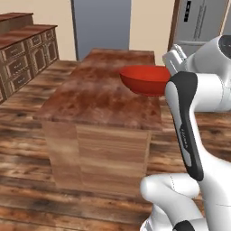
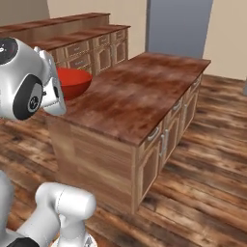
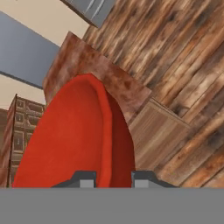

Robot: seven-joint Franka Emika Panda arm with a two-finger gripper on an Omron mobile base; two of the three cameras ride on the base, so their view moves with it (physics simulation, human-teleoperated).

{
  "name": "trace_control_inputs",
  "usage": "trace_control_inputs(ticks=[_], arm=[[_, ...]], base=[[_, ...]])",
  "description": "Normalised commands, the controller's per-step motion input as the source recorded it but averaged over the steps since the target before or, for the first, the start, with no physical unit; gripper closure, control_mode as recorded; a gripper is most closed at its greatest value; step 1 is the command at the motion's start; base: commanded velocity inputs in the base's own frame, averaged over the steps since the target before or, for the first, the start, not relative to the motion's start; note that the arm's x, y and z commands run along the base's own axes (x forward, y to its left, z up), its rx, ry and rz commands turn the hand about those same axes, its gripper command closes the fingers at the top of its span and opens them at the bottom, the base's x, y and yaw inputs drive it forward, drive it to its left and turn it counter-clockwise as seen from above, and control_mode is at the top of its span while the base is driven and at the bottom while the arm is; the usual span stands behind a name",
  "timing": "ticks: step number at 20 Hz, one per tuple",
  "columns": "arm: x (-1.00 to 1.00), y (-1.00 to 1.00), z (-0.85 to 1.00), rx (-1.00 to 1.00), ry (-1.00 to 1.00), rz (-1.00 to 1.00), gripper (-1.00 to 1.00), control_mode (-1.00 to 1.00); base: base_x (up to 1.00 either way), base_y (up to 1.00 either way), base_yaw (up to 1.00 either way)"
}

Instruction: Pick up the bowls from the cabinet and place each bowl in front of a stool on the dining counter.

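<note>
Item: red bowl (image 1: 145,79), shallow, glossy, held aloft by its rim over the near right part of a brown wood-grain counter (image 1: 97,92); it does not touch the top. From the right base camera the bowl (image 2: 72,82) shows partly behind the white arm, over the counter's (image 2: 140,91) left edge. Gripper (image 3: 113,179): the two dark fingertips (image 3: 84,179) stand close together, one on each side of the bowl's (image 3: 78,135) rim wall, so the fingers are clamped on the rim. Key relation: the bowl extends straight away from the fingertips, its round mouth turned at a slant to the hand camera, its body hanging forward of the hand rather than beneath it; the rim's edge runs away from the fingers in line with the gripper. Below and beyond it lie the counter's corner, its lighter panel front and the plank floor (image 3: 183,57). Surroundings: drawer-fronted units (image 1: 27,58) along the far left wall. Judgement: carry stage; no stool is visible from here, so whether this top is the dining counter cannot be told. Setting down will call for lowering the bowl, base lowest, before the rim is let go.
</note>
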Motion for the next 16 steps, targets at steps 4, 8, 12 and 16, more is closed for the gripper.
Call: trace_control_inputs(ticks=[4,8,12,16], arm=[[0.00,0.00,0.00,0.00,0.00,0.00,1.00,1.00],[0.00,0.00,0.00,0.00,0.00,0.00,1.00,1.00],[0.00,0.00,0.00,0.00,0.00,0.00,1.00,1.00],[0.00,0.00,0.00,0.00,0.00,0.00,1.00,1.00]], base=[[0.12,0.20,0.36],[0.24,0.40,0.30],[0.36,0.51,0.26],[0.40,0.55,0.25]])
